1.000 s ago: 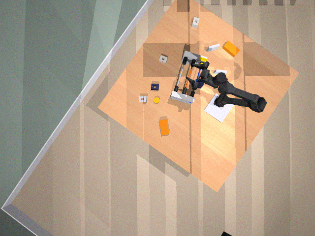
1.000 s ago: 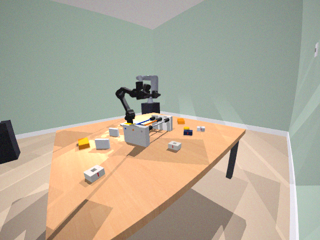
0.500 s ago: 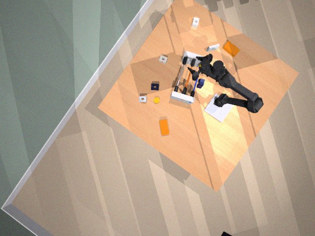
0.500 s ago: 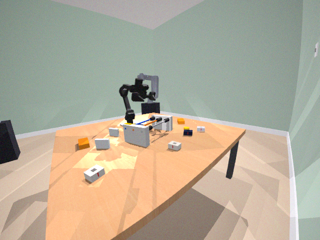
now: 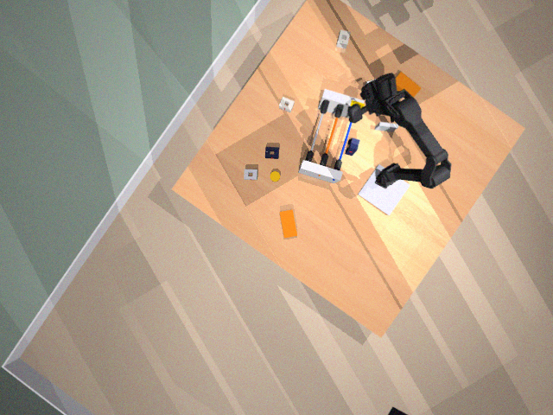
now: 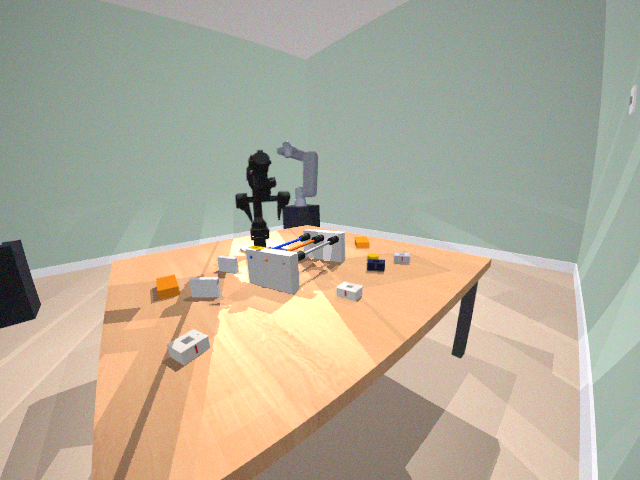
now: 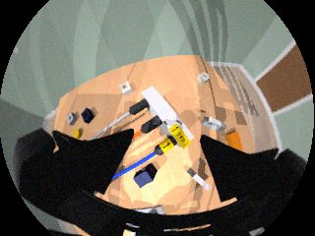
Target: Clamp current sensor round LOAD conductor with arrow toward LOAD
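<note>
Right now, gripper (image 5: 360,97) (image 6: 264,219) (image 7: 167,136): fingers wide apart, nothing between them, raised above the table (image 5: 339,250) (image 6: 289,335) (image 7: 162,69).
Split-core sensor (image 5: 352,146) (image 7: 145,176): standing near the blue LOAD conductor (image 5: 345,140) (image 6: 286,242) (image 7: 135,164), unclamped, inward from the table's edges.

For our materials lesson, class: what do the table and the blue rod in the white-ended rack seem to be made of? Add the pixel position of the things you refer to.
The table (image 5: 339,250) (image 6: 289,356): probably wood or wood-look laminate with a satin finish, judging by its warm tan, faintly grained top.
The blue rod (image 5: 346,141) (image 7: 135,164): perhaps smooth plastic sheathing, given its even colour; painted metal is possible.
</note>
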Controlling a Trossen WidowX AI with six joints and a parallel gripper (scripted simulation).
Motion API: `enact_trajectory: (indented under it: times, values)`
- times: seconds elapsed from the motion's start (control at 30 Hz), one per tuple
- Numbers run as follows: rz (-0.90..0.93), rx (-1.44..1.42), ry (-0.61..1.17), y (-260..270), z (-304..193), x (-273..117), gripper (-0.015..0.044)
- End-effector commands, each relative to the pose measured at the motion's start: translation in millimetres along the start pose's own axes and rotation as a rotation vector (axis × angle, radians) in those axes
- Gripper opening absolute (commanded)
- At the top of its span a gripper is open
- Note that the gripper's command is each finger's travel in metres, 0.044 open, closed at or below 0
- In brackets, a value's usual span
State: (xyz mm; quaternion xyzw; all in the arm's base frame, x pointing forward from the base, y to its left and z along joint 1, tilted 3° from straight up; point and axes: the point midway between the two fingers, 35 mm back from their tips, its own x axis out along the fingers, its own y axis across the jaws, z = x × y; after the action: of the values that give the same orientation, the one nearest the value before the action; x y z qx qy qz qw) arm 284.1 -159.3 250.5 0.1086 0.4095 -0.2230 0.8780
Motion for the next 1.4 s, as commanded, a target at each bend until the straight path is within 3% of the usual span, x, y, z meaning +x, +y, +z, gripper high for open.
enact_trajectory:
  times: [0.0,0.77,1.07,1.37]
  values:
    - [-0.050,0.095,0.219,-34.7,-18.2,-1.9,0.0440]
    - [-0.045,0.078,0.227,-32.8,-20.5,-1.2,0.0440]
    - [0.228,-0.686,0.584,33.7,-133.4,4.2,0.0440]
    - [0.235,-0.703,0.591,34.7,-137.8,7.3,0.0440]
